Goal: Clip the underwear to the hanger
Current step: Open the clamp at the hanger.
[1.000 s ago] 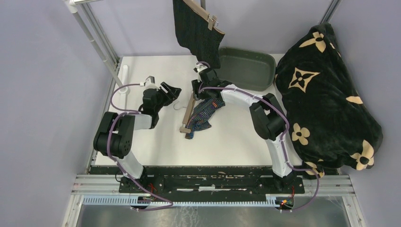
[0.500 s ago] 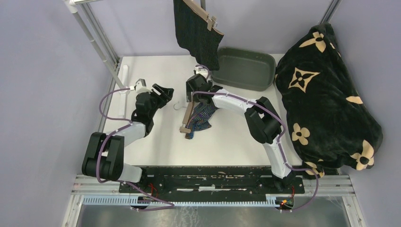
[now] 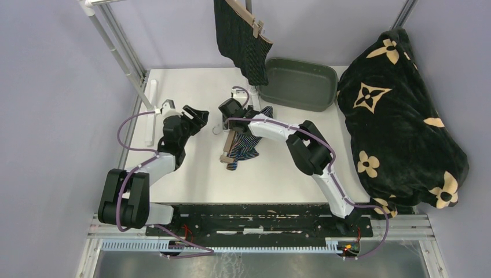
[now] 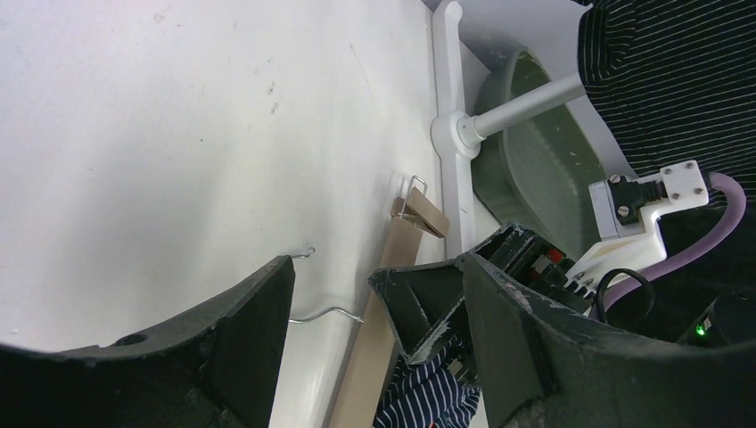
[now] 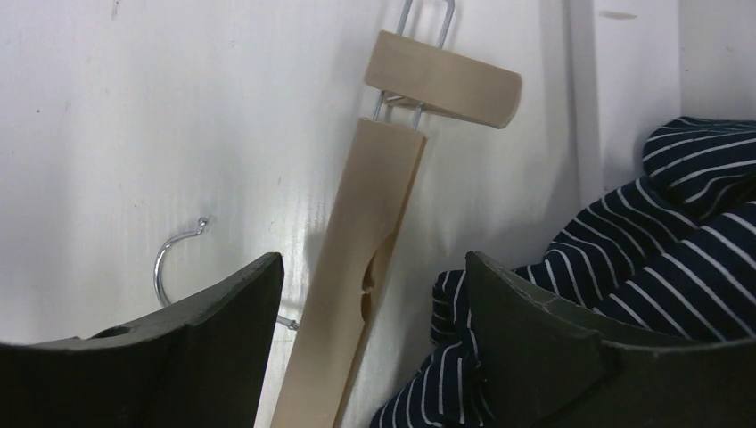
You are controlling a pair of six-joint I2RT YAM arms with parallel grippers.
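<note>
A wooden clip hanger (image 3: 229, 143) lies on the white table, its wire hook (image 3: 217, 128) pointing left. The navy striped underwear (image 3: 246, 146) lies crumpled against its right side. The black pinstriped underwear (image 3: 240, 35) hangs clipped to another wooden hanger on the rack at the back. My right gripper (image 3: 227, 110) is open and empty above the hanger's far end; its wrist view shows the bar (image 5: 365, 267), a clip (image 5: 446, 82), the hook (image 5: 174, 254) and the navy garment (image 5: 677, 232) between and beside its jaws (image 5: 374, 259). My left gripper (image 3: 197, 116) is open and empty just left of the hook (image 4: 325, 312).
A dark green basin (image 3: 301, 81) stands at the back right. A big black blanket with tan flowers (image 3: 399, 116) fills the right side. The rack's metal posts (image 3: 124, 58) rise at the back left, with a white foot bar (image 4: 455, 134) on the table.
My right gripper has turned and come down over the hanger's far end. My left gripper has shifted slightly left and its elbow has swung outward.
</note>
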